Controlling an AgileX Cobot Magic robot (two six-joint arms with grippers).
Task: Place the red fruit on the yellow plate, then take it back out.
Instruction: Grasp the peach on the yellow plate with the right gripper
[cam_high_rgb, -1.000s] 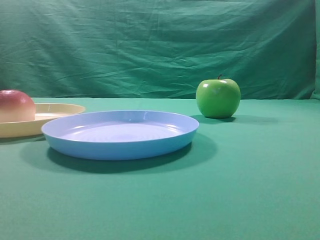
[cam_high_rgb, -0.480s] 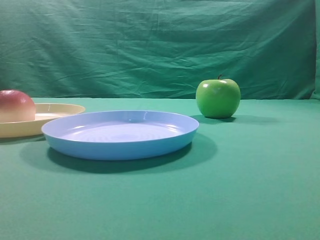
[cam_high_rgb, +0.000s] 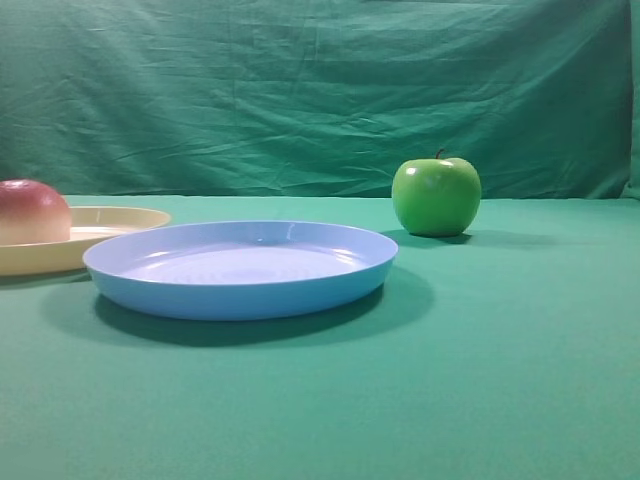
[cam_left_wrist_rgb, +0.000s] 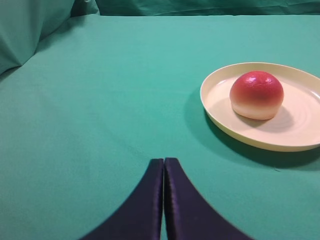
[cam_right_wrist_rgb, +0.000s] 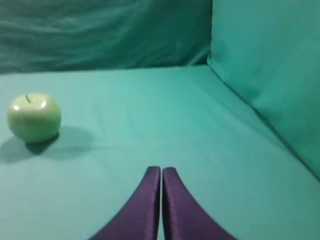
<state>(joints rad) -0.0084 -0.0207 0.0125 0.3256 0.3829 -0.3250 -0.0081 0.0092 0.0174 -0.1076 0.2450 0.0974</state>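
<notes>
The red fruit (cam_left_wrist_rgb: 256, 94) rests on the yellow plate (cam_left_wrist_rgb: 220, 85), a little off its middle. In the exterior view the same red fruit (cam_high_rgb: 32, 211) and yellow plate (cam_high_rgb: 120, 218) sit at the far left edge. My left gripper (cam_left_wrist_rgb: 164, 160) is shut and empty, hovering over bare cloth well short and to the left of the plate. My right gripper (cam_right_wrist_rgb: 161, 169) is also shut with nothing in it, far from the plate. Neither gripper shows in the exterior view.
A light blue plate (cam_high_rgb: 240, 296) lies in the middle of the green cloth. A shiny green apple (cam_high_rgb: 436, 195) stands behind it to the right; from the right wrist the green apple (cam_right_wrist_rgb: 33, 117) is ahead on the left. Green cloth walls rise at the back and sides.
</notes>
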